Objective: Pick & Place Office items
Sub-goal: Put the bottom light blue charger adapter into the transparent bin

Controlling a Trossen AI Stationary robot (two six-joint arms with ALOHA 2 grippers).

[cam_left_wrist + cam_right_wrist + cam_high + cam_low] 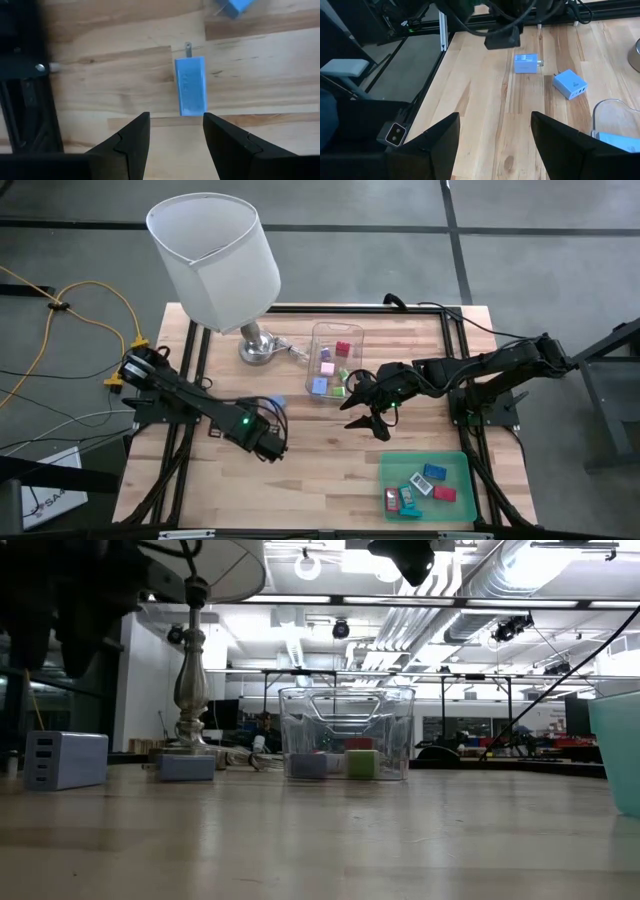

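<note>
1. The left gripper point(172, 137) is hanging over the table's left half with its jaws partly open and nothing between them; by my reading it is lining up on a light blue charger point(190, 86) for a pick.
2. In the left wrist view that charger is lying flat on the wooden table point(320, 460) just beyond the fingertips, roughly in line with the gap but slightly toward one finger, its metal prong pointing away from the gripper.
3. A second blue charger point(570, 84) is lying near the first, apart from it, and is not the one the jaws are facing.
4. The next move likely calls for a short advance and descent so the fingers straddle the charger's long sides, then a squeeze; the gap looks only a little wider than the charger, so centring matters.
5. The right gripper point(372, 417) is hovering at mid-table, just beside the clear box point(350, 330), with its jaws spread wide and empty.
6. Several small coloured pieces point(330, 370) are sitting inside the clear box, and more pieces point(425, 485) are lying in the green tray point(462, 470) at the table's right near corner.
7. A lamp point(215, 255) is standing at the back, clear of both arms.
</note>
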